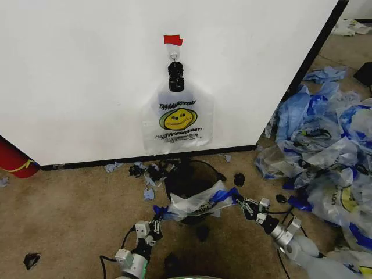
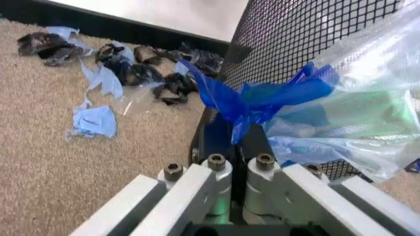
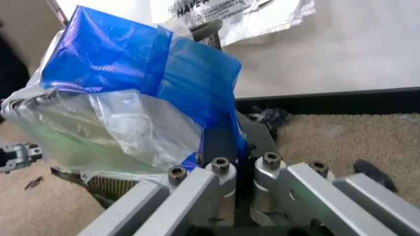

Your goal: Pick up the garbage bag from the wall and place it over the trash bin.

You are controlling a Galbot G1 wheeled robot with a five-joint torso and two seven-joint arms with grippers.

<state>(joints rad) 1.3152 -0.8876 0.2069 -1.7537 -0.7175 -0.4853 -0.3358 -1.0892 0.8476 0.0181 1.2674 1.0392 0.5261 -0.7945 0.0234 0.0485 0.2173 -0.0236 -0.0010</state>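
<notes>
While both tools pinch its blue handles, the garbage bag (image 1: 195, 204) spans the trash bin (image 1: 189, 177) (left tool (image 1: 156, 221), right tool (image 1: 239, 200)).

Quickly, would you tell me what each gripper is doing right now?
Left gripper: shut on the garbage bag's blue handle beside the trash bin.
Right gripper: shut on the other blue handle.

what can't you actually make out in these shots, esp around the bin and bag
- Head view: the trash bin near rim and inside, covered by the garbage bag stretched between the left gripper and right gripper.
- Wrist views: the fingertip contact, wrapped in blue handle plastic.
- Head view: small print on the bag hanging on the wall, too small.
</notes>
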